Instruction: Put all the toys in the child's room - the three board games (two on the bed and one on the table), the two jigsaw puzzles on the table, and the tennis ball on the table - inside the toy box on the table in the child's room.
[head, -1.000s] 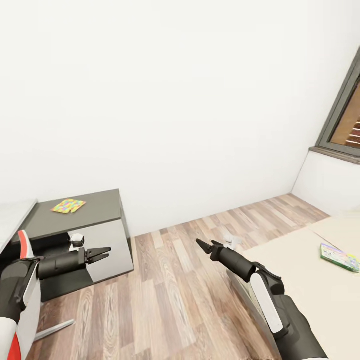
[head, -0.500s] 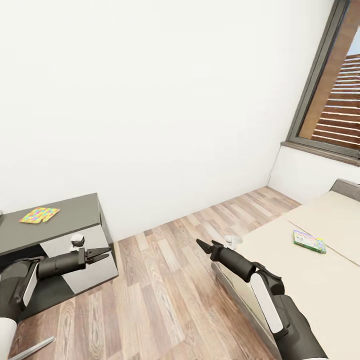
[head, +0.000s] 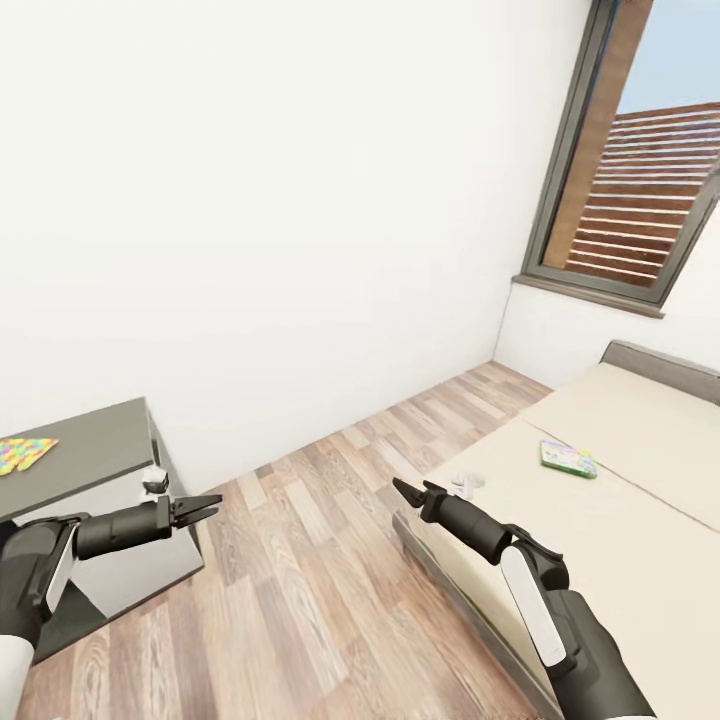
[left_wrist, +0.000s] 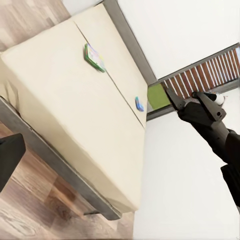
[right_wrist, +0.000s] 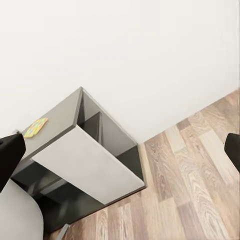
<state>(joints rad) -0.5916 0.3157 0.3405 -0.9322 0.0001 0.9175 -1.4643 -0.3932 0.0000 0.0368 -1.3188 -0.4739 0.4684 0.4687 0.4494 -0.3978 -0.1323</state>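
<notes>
I'm looking across the child's room — white wall (head: 300, 200) ahead, wood-plank floor (head: 300, 560) running between the furniture, and a grey-framed window (head: 640, 170) at the far right of the head view. The bed (head: 620, 520) takes up the right side, its beige two-part mattress lying low in a grey frame with a grey headboard at the far end. On the left stands the end of the desk (head: 90, 460), dark on top with a white drawer front below; the right wrist view shows an open compartment in that end. My left arm reaches forward low at the left, and the left gripper (head: 200, 505) hangs over the floor beside the desk's corner, fingers spread apart and empty. My right gripper (head: 410, 492) hovers at the near corner of the bed, its fingers likewise parted with nothing between them. A green-edged board game (head: 568, 458) lies flat on the mattress near the seam between the two halves, and a much smaller blue board game (left_wrist: 139, 104) lies further along that seam in the left wrist view. A jigsaw puzzle (head: 22, 453) rests flat on the desk top — multicoloured, well apart from both grippers.
</notes>
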